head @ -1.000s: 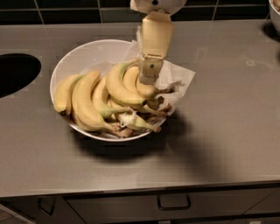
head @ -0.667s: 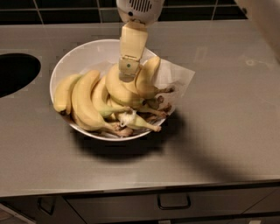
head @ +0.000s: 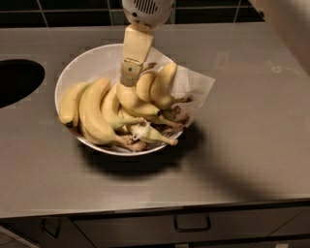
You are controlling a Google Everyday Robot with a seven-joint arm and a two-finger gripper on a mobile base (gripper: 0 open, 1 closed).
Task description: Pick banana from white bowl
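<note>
The white bowl (head: 92,60) stands on the grey counter with a crumpled white paper liner (head: 193,82) sticking out at its right. Several bananas lie in it. The strongly curved yellow banana (head: 135,104) lies in the middle, its dark tip pointing right. A short stubby banana (head: 145,85) sits just above it, and a long thick one (head: 93,115) lies to the left. My gripper (head: 128,81) comes down from the top of the view. Its cream tip hovers above the upper left end of the curved banana.
A dark round sink opening (head: 14,80) is cut into the counter at the left. Dark tiles (head: 72,5) run along the back. A drawer with a handle (head: 192,224) sits below the front edge. Part of my arm (head: 290,24) crosses the top right corner.
My gripper has moved left, from the right-hand bananas near the paper liner to the middle of the bowl. The bananas have not visibly shifted.
</note>
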